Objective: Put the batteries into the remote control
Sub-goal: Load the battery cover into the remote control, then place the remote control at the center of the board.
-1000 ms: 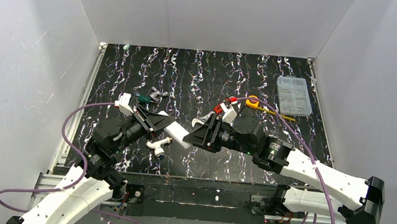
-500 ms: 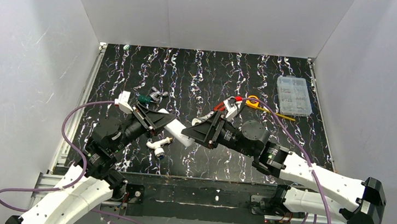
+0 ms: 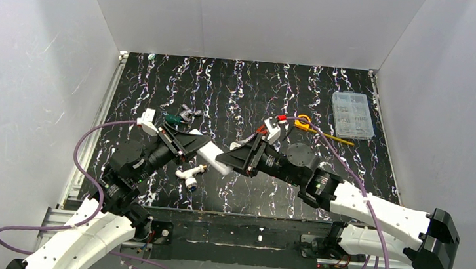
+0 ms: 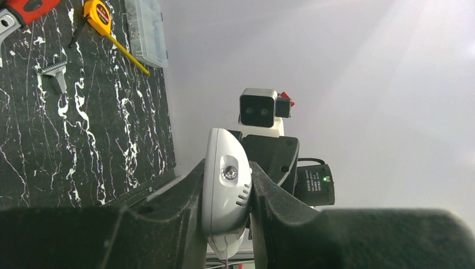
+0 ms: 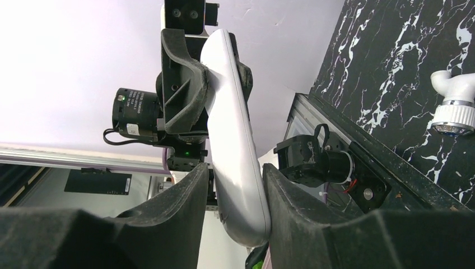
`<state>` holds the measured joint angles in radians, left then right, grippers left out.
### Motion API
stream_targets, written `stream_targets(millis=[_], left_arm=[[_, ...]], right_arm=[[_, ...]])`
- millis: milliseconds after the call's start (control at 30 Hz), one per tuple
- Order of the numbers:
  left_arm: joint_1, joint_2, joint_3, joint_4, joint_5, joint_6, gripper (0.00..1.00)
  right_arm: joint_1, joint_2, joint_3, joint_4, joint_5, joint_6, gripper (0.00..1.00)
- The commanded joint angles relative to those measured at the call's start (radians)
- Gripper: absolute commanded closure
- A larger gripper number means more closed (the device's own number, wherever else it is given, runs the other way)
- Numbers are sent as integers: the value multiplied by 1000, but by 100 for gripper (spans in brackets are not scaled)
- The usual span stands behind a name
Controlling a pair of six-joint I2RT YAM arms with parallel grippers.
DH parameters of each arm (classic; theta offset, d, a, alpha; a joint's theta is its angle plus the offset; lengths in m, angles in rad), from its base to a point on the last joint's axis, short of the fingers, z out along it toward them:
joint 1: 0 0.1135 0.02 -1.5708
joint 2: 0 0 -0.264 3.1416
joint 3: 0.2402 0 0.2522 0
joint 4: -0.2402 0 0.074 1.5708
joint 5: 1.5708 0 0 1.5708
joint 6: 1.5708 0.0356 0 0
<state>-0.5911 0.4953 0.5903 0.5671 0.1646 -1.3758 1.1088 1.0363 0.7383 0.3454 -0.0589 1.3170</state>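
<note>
The white remote control [image 3: 214, 159] hangs above the table's near middle, held between both arms. My left gripper [image 3: 200, 147] is shut on one end; in the left wrist view that rounded end [image 4: 226, 179] sits clamped between the black fingers, gripper [image 4: 227, 196]. My right gripper [image 3: 228, 158] closes on the other end; in the right wrist view the remote control [image 5: 232, 129] runs up between its fingers, gripper [image 5: 235, 196], the right pad pressed on it and the left pad right at its side. The batteries are out of view.
Below the remote lies a white shower head with a silver metal face. A red-handled wrench [image 3: 269, 127], a yellow tape measure [image 3: 302, 122] and a clear parts box [image 3: 353, 115] lie behind and to the right. A small green and metal item [image 3: 181, 117] is at back left.
The right gripper's jaws widened and then closed in again round the remote. The right arm's wrist and elbow shifted slightly left and lower. The left arm and remote stayed put.
</note>
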Motion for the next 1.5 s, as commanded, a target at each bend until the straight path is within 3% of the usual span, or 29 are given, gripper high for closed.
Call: stream_targets(millis=[0,167,533,600,633,700,933,1000,1133,1300,1467], left_arm=[[-1,-12,34,60,-9,27,100],[0,-12,29,65,-14,27,100],[-1,-21,13,45,-31,29,97],[-1,-24,10,30,-35,31,80],[-1,-24,8,25,-36,31,63],[-1,-26,5,11,-41,25,45],[-1,-21,20,-34,-42,25,21],[-1,-19,25,-43,-37,27,4],[-1,-32,43,-99,-36,45,2],[-1,-40,89,-189,-32,87,2],[-1,-38,108,-222,-8,99,2]], right_arm=[[-1,12,19,124,-45,21,52],[-3,25,14,147,-56,33,55],[-14,13,-11,162,-53,45,90],[-17,6,-16,163,-48,41,94],[-19,0,-19,161,-43,39,96],[-21,-8,-23,151,-31,41,99],[-24,-36,-27,124,-5,31,99],[-28,-53,-29,101,4,19,99],[-38,-140,-9,-133,128,-66,99],[-41,-234,71,-600,484,-249,99],[-45,-173,251,-1065,742,-383,99]])
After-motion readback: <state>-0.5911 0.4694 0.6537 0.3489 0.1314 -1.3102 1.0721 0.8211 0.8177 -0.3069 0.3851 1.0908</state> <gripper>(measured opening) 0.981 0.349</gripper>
